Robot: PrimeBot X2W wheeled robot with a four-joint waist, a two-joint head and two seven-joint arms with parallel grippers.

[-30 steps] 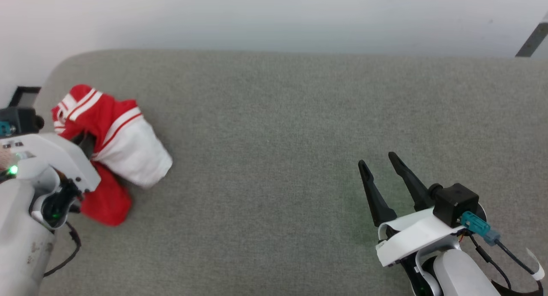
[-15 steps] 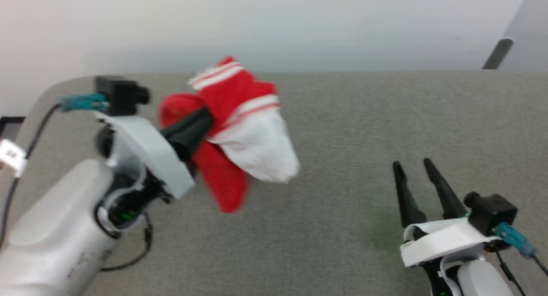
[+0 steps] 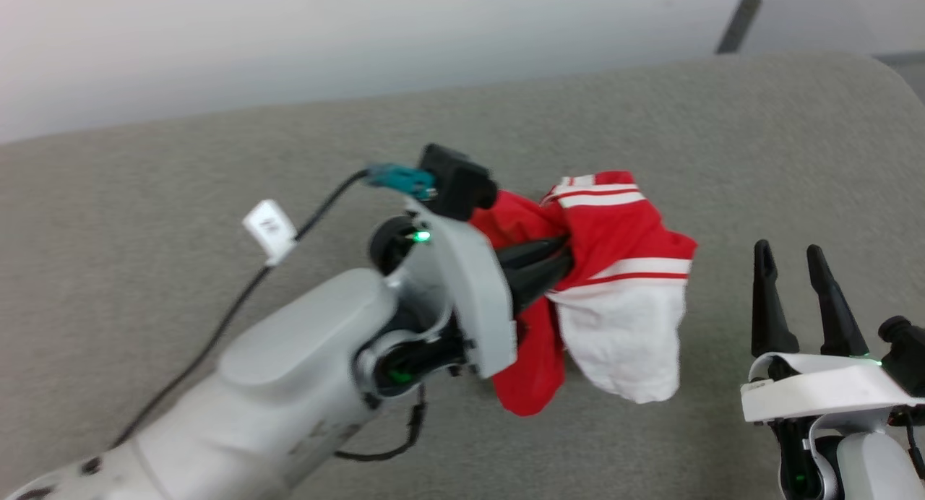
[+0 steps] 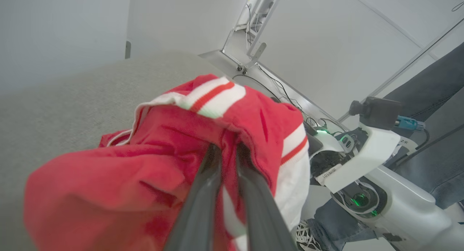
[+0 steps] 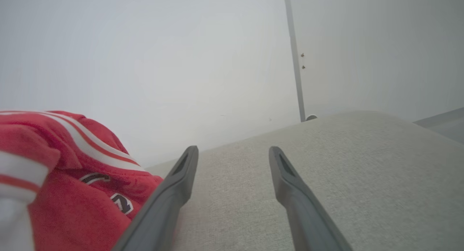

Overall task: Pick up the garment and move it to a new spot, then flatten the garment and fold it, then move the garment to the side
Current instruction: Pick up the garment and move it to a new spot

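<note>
Robot lab: bare white walls [image 5: 145, 44], loose floor cables [image 4: 281, 93], grey felt-covered worktable [image 3: 144, 196].

The left arm [image 3: 289, 399] is a smooth pale-grey shell crossing the lower left of the head view; at its wrist sits a white curved bracket [image 3: 473, 290], topped by a black box camera [image 3: 455, 178] with a teal connector [image 3: 397, 176]; a thin black cable [image 3: 217, 334] carries a white tag [image 3: 269, 229]; a green light [image 3: 420, 235] glows by the joint; the left gripper [image 4: 227, 151] is two long, dark, tapered fingers [image 4: 195, 207]; the right gripper [image 3: 789, 248], lower right, has matching dark fingers above a white bracket.
</note>
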